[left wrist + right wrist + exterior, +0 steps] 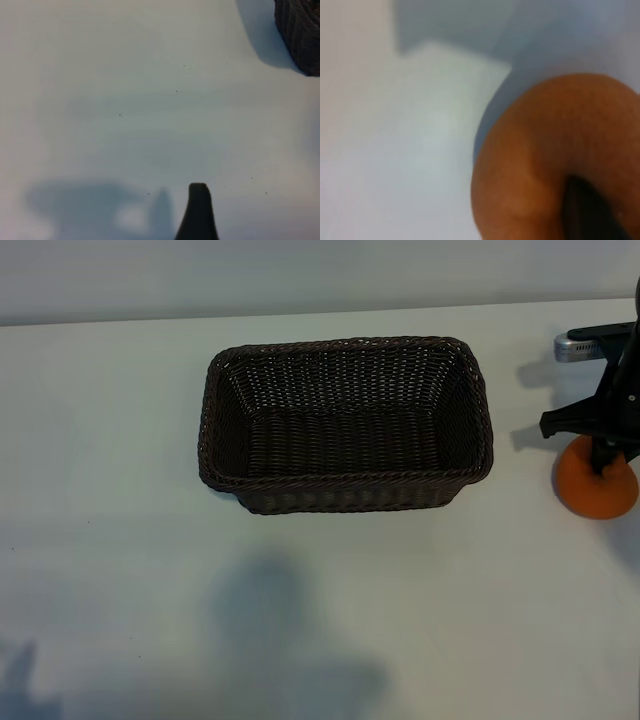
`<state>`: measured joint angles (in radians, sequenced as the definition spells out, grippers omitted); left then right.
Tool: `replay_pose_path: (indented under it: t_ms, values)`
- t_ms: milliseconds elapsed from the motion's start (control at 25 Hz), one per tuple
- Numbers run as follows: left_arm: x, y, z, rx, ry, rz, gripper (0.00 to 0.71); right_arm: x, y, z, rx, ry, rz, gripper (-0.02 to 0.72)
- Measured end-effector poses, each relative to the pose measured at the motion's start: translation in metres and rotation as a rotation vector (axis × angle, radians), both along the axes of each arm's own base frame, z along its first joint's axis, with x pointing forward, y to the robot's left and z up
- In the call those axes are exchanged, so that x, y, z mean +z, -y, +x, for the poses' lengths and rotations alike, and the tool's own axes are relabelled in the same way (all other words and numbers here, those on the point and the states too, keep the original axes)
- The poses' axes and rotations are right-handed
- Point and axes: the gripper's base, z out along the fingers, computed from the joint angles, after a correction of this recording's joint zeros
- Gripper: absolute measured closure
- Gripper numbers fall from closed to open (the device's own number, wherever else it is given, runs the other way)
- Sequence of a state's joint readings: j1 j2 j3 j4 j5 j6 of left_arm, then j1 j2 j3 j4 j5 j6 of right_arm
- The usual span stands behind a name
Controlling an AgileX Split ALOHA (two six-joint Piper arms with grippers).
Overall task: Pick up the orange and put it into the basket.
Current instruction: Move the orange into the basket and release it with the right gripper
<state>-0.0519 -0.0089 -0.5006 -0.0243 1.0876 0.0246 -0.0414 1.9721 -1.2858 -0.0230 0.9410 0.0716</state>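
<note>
The desk [120, 540] carries the basket [345, 490] at its middle, empty. Well to the right of it the orange [596, 480] sits on the desk, the right gripper [605, 462] down on its top; a dark finger [587, 212] presses the peel, so the gripper looks to be closing on the fruit. Best to seat the grip firmly before lifting. The left gripper [198, 212] hangs wide over bare desk.
</note>
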Motion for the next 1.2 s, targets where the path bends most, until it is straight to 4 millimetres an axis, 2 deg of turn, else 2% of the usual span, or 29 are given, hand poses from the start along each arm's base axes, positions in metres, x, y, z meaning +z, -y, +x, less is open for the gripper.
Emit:
replay_pose_path:
  t_ms: [200, 360, 520, 640, 720, 1000, 1120, 1200]
  values:
    - [0.0, 0.0, 0.0, 0.0, 0.0, 0.0, 0.12, 0.039, -0.001, -0.007, 0.001, 0.088, 0.001, 0.625]
    - [0.0, 0.0, 0.0, 0.0, 0.0, 0.0, 0.12, 0.086, -0.001, -0.018, 0.002, 0.191, -0.006, 0.631]
    - [0.0, 0.0, 0.0, 0.0, 0.0, 0.0, 0.12, 0.133, -0.001, -0.02, 0.003, 0.273, -0.009, 0.631]
    - [0.0, 0.0, 0.0, 0.0, 0.0, 0.0, 0.12, 0.157, -0.001, -0.018, 0.007, 0.31, -0.011, 0.631]
    - [0.0, 0.0, 0.0, 0.001, 0.0, -0.002, 0.12, 0.163, -0.001, -0.017, 0.006, 0.315, -0.01, 0.631]
    - [0.0, 0.0, 0.0, 0.002, 0.001, -0.003, 0.12, 0.164, -0.002, -0.018, 0.003, 0.3, 0.006, 0.631]
    - [0.0, 0.0, 0.0, 0.002, 0.001, -0.003, 0.12, 0.164, -0.01, -0.018, 0.023, 0.303, 0.039, 0.631]
    - [0.0, 0.0, 0.0, 0.002, 0.001, -0.003, 0.12, 0.166, -0.023, -0.017, 0.057, 0.31, 0.053, 0.631]
